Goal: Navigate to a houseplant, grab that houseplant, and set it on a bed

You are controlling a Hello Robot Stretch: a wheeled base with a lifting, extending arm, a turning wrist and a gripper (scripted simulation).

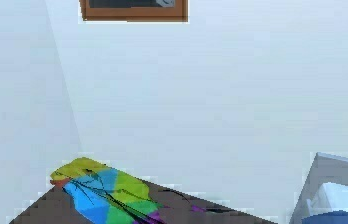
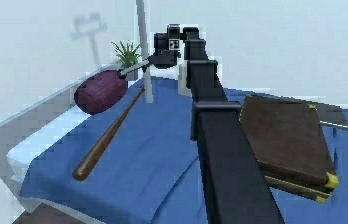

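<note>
In the arm side view a bed with a blue cover spreads across the middle. My arm reaches out over it, and the gripper sits at its far end, pointing left. Thin green houseplant leaves show just left of the fingers. A dark purple rounded thing is below them, above the bed's far left part. I cannot tell whether the gripper holds anything. A corner of a bed appears at the forward view's lower right.
A brown bat lies slantwise on the blue cover. A dark brown book rests on the bed at the right. A white post stands behind the gripper. Ahead, a colourful cloth lies on a dark surface below a framed picture.
</note>
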